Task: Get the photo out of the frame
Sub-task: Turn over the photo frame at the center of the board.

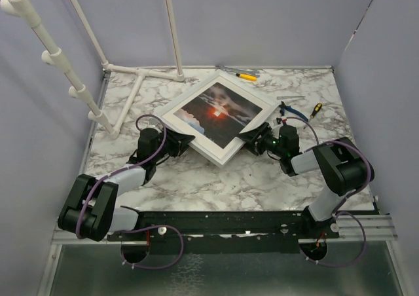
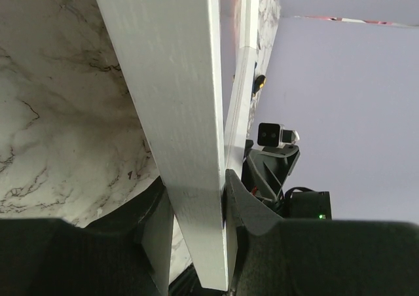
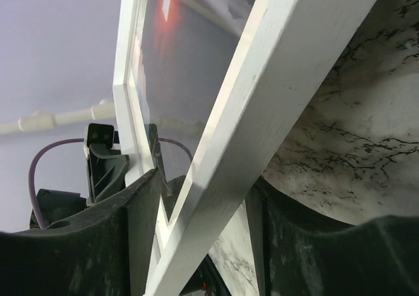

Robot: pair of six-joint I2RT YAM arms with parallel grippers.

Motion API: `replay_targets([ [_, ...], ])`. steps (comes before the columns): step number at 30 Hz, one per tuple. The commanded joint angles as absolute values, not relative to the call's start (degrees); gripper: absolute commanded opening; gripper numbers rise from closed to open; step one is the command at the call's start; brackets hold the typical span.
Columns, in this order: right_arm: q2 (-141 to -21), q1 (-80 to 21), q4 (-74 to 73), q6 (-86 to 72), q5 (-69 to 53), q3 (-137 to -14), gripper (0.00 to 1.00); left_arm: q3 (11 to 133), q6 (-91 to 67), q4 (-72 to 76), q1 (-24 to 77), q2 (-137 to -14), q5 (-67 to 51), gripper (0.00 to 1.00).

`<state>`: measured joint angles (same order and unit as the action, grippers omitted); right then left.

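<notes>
Frame (image 1: 190, 137), toward surface's (image 1: 196, 185) far edge: your left gripper (image 1: 180, 142) clamps one rail, right gripper (image 1: 254, 142) straddles another, grip unconfirmed, presumably bracing for photo (image 1: 216, 112) removal.

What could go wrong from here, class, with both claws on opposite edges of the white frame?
1. The left claw pinches only a narrow rail of the frame; it could slip or twist out.
2. The right claw may not be clamped yet, so that side might drop onto the table.
3. The photo faces up; turning the frame over could hit the screwdriver nearby.
</notes>
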<state>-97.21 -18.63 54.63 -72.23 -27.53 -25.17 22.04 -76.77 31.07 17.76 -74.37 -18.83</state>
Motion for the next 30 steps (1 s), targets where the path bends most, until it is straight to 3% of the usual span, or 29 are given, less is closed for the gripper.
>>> replay_targets([
  [1,-98.0,-18.46,58.97,-73.68,-29.27,-26.37,0.55,22.5,-72.57,36.82,18.65,-72.32,-20.32,0.16],
  [10,-97.48,-18.38,58.59,-73.8,-28.83,-26.52,0.38,23.95,-66.67,25.71,18.71,-69.91,-17.3,0.45],
  [16,-97.55,-18.38,58.19,-73.38,-28.9,-26.94,0.33,26.84,-60.35,12.6,18.65,-65.99,-11.99,0.81],
  [30,-98.13,-18.38,57.24,-72.66,-29.12,-27.6,0.32,32.4,-54.57,1.69,18.64,-61.03,-11.05,0.99],
])
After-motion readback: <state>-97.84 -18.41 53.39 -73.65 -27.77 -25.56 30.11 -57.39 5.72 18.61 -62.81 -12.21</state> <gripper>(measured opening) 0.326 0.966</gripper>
